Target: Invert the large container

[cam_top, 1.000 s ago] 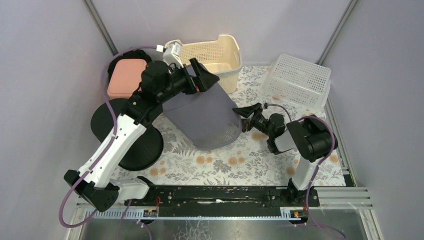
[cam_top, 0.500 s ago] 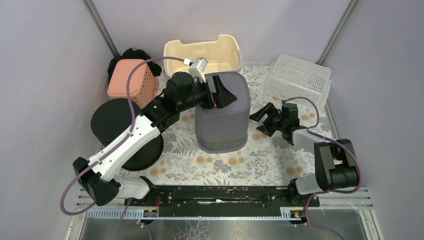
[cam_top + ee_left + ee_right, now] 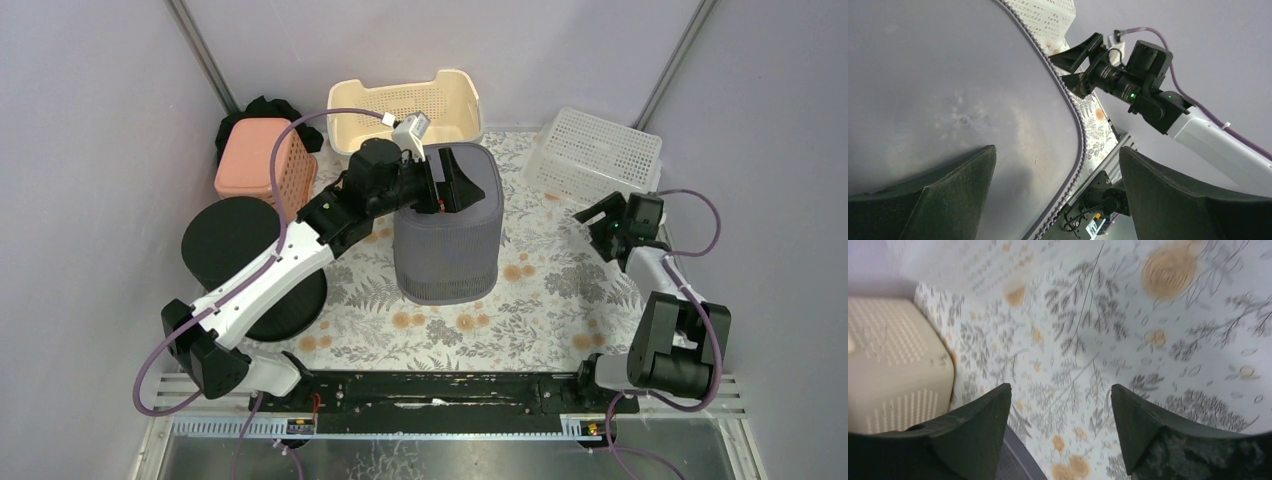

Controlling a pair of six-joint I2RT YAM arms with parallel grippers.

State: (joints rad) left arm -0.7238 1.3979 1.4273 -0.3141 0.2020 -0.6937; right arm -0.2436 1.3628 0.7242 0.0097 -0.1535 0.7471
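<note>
Grey, round-cornered large container [image 3: 445, 250] stood base-up at the middle of the floral worktop [image 3: 540, 300]. The left pincer [image 3: 457, 188] was spread wide over its upturned base. The right pincer [image 3: 601, 222], also spread, sat well apart near the right edge.

Booth with pale walls [image 3: 90, 120] and a cloth-covered surface [image 3: 520, 300].
Plain lilac-grey walls close three sides, metal posts [image 3: 204, 55] stand in the back corners, and the cloth [image 3: 440, 335] carries grey leaves and orange flowers.
</note>
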